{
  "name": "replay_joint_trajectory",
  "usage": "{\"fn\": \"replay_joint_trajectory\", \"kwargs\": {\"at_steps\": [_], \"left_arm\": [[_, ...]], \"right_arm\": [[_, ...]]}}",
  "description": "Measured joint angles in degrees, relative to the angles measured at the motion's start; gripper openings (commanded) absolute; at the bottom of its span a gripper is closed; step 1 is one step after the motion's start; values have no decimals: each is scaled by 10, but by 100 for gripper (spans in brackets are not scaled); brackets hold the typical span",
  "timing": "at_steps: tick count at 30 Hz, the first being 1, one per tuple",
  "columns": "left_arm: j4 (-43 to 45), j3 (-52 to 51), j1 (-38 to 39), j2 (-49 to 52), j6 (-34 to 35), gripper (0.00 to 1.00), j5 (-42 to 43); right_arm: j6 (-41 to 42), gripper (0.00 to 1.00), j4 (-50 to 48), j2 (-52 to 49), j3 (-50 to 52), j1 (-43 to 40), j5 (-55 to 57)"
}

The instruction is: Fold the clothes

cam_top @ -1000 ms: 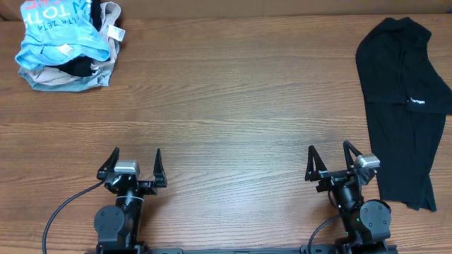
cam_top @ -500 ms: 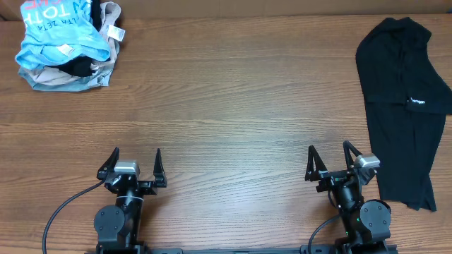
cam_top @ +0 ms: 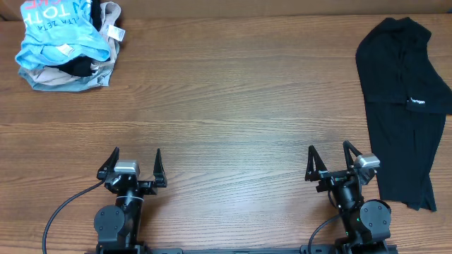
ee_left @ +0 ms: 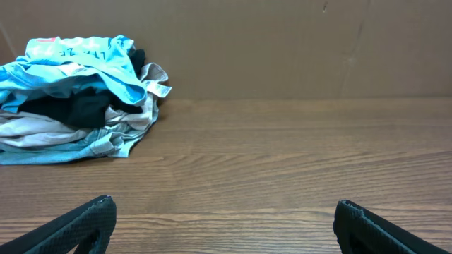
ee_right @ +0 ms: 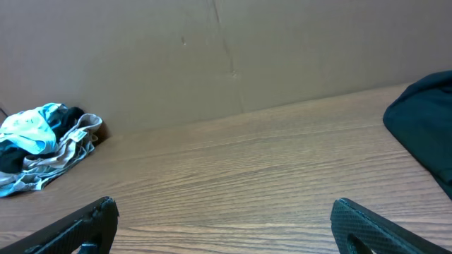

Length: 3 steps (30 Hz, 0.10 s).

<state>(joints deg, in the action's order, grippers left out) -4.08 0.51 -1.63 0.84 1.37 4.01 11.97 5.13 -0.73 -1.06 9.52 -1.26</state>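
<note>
A brown wood-grain worktop (cam_top: 233, 92) runs back to a plain cardboard wall (ee_left: 282, 42). Nothing differs from a second ago: both arms stand where they stood, and no cloth has shifted.

The left arm (cam_top: 116, 219) sits at the near edge, its jaws pointing across the worktop, spread wide and empty. The right arm (cam_top: 367, 215) sits at the same edge in the same pose, though turned slightly, and its jaws are also apart with nothing between them. In each wrist view only the two dark fingertips (ee_left: 78, 226) show at the bottom corners, above bare wood.

There are two arms and three lots of clothing. One light blue T-shirt (cam_top: 53, 32) with white and red lettering lies crumpled far ahead and to the left of the left jaws, well apart from them. It is draped over one bundle of beige and black garments (cam_top: 67, 77), touching it; how many pieces are in that bundle I cannot tell. One large black garment (cam_top: 402, 92) with a small white mark lies spread out just to the right of the right jaws and stretches well ahead of them.
</note>
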Motion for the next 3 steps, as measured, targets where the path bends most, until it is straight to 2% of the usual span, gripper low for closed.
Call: {"fn": "replay_joint_trajectory", "kwargs": {"at_steps": [3], "left_arm": [[0,0,0,0,0,100,0]], "right_arm": [[0,100,0,0,0,0,0]]}}
